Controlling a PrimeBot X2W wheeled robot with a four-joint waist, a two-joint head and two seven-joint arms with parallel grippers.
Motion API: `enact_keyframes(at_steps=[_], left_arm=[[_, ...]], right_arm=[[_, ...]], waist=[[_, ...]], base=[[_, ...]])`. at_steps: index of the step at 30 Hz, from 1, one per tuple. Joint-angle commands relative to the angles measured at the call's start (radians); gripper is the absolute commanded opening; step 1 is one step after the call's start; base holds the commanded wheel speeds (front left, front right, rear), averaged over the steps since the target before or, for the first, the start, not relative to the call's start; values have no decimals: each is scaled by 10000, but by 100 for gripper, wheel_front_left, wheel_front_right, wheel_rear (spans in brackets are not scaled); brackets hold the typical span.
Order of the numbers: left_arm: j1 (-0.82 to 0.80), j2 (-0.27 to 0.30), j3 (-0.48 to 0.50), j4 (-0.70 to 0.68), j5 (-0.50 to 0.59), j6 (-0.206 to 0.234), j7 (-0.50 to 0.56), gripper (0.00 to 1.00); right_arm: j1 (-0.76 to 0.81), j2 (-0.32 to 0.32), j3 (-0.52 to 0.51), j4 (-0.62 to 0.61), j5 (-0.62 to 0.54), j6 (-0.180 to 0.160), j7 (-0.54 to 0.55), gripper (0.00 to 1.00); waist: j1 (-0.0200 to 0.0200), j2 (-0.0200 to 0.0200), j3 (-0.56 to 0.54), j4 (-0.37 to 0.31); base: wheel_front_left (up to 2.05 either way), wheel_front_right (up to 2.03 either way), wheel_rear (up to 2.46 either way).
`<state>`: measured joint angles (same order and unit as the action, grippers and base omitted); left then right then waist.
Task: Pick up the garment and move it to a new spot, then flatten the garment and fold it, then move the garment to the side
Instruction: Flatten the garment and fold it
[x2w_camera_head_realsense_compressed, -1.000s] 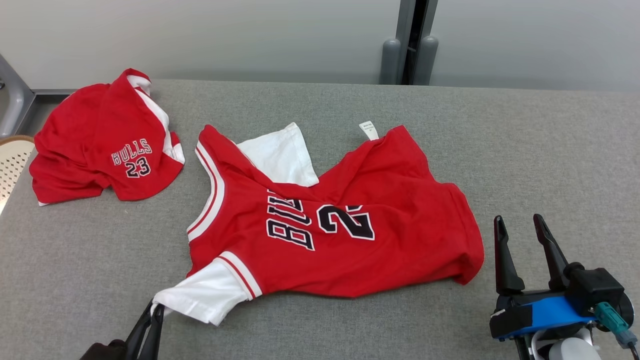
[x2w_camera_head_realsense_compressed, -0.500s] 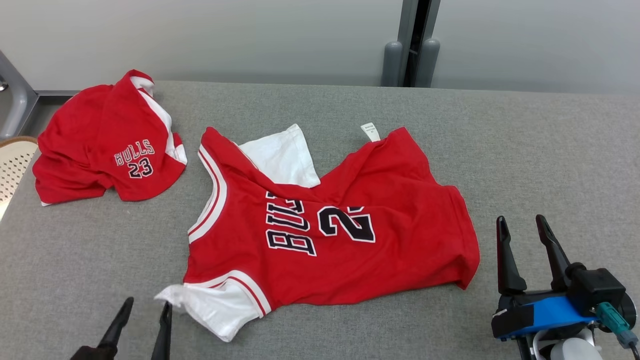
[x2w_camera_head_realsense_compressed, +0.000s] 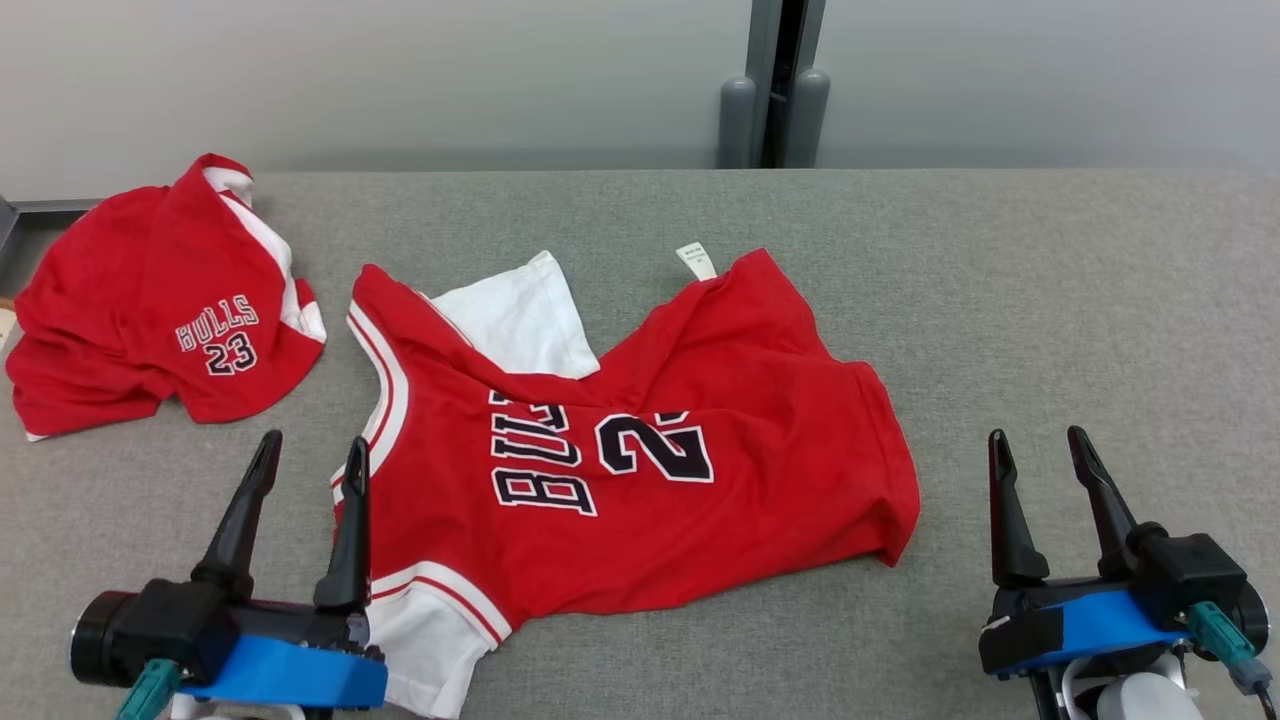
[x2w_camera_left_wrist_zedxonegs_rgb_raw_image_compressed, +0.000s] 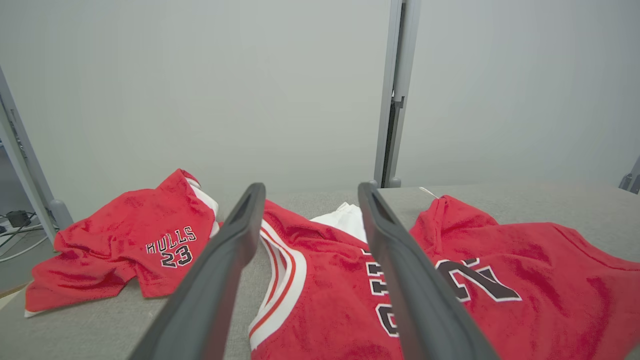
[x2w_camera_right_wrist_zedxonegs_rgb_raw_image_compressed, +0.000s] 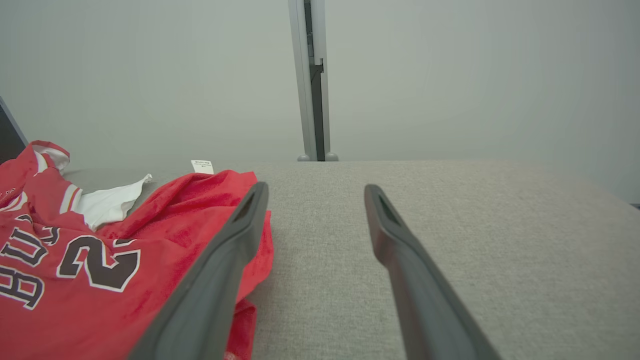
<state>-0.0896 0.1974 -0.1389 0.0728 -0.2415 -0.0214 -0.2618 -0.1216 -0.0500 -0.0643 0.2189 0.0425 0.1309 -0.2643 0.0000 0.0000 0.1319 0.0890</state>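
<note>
A crumpled red-and-white basketball jersey (x2w_camera_head_realsense_compressed: 620, 480) lies in the middle of the grey fabric-covered worktop (x2w_camera_head_realsense_compressed: 1000, 280), long axis side to side, white-trimmed collar (x2w_camera_head_realsense_compressed: 385, 400) toward the robot's left, hem (x2w_camera_head_realsense_compressed: 895, 500) toward its right. The left tool (x2w_camera_head_realsense_compressed: 313, 445), dark fingers apart and empty, is the nearer, the collar at its 2 o'clock (a white sleeve (x2w_camera_head_realsense_compressed: 425, 640) lies beside its blue base); the right tool (x2w_camera_head_realsense_compressed: 1035, 440), likewise spread and empty, has the hem at 9 o'clock across a clear gap.

The left end effector (x2w_camera_head_realsense_compressed: 315, 440) and right end effector (x2w_camera_head_realsense_compressed: 1036, 435) each have two long, dark, tapering fingers (x2w_camera_head_realsense_compressed: 1008, 520) on a black base (x2w_camera_head_realsense_compressed: 1190, 570) with a blue cover (x2w_camera_head_realsense_compressed: 1100, 620) (teal plugs (x2w_camera_head_realsense_compressed: 1215, 632) at the outer sides).
</note>
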Motion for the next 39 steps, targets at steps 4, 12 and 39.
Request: enact_keyframes(at_steps=[4,12,39], left_arm=[[-719,-446,448,335,108,-231,-39,100],[-1200,-909,1404,901,329,-417,-40,100],[-1325,-1418,2461,1472,1087,-956,-40,100]], right_arm=[[-192,-5,49,7,17,-3,-2,100],[-343,-4,135,-23,43,-3,-2,100],[-4,-571,2708,955,-520,-5,-2,100]], waist=[[0,0,163,-393],[0,0,406,-734],[0,0,772,-424]], base=[[0,0,0],[0,0,0],[0,0,0]])
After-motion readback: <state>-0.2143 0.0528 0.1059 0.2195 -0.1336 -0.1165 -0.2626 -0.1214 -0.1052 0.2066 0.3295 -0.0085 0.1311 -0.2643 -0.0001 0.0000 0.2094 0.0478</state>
